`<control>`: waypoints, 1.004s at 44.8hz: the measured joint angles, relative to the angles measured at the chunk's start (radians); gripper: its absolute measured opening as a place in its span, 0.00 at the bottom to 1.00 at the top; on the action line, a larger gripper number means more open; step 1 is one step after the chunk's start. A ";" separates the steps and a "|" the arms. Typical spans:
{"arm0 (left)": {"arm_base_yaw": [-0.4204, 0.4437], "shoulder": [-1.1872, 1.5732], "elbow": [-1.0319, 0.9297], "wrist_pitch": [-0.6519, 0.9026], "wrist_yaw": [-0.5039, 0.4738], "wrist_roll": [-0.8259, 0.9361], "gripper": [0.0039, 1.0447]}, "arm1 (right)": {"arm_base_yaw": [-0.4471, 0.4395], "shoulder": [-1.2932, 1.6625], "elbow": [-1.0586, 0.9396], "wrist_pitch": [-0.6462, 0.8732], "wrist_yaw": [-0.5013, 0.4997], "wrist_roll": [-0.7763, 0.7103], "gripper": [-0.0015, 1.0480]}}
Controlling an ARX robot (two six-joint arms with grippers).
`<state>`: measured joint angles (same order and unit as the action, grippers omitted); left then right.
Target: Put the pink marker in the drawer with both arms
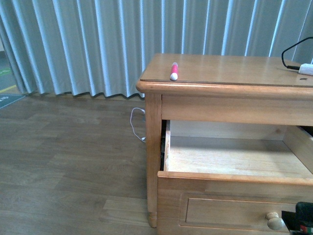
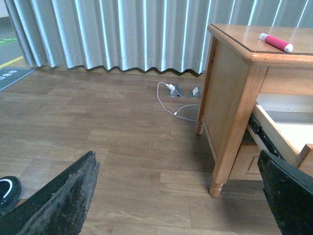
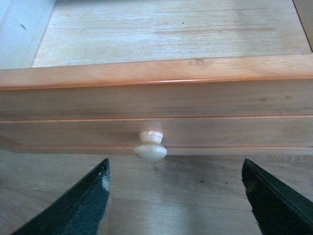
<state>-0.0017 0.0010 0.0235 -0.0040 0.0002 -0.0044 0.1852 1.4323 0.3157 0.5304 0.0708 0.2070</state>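
The pink marker (image 1: 173, 71) lies on the wooden table top near its front left corner, white cap end toward the edge; it also shows in the left wrist view (image 2: 275, 42). The drawer (image 1: 230, 178) under the top stands pulled out, its plywood bottom bare. Its pale round knob (image 1: 275, 222) shows in the right wrist view (image 3: 150, 146) too. My right gripper (image 3: 176, 196) is open and empty, just in front of and below the knob, not touching it. My left gripper (image 2: 178, 196) is open and empty above the floor, left of the table leg.
A white adapter (image 1: 306, 69) with a black cable lies at the table top's right edge. A white cord (image 2: 171, 100) and floor sockets (image 2: 177, 91) lie by the pale blue curtain (image 1: 98, 39). A black shoe (image 2: 7, 192) is at the floor's left.
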 joint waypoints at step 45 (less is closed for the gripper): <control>-0.201 0.161 0.034 0.006 -0.421 -0.055 0.94 | -0.235 -0.772 0.146 -0.814 -0.204 -0.095 0.91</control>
<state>-0.2031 0.1623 0.0578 0.0017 -0.4210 -0.0593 -0.0498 0.6601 0.4614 -0.2836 -0.1337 0.1116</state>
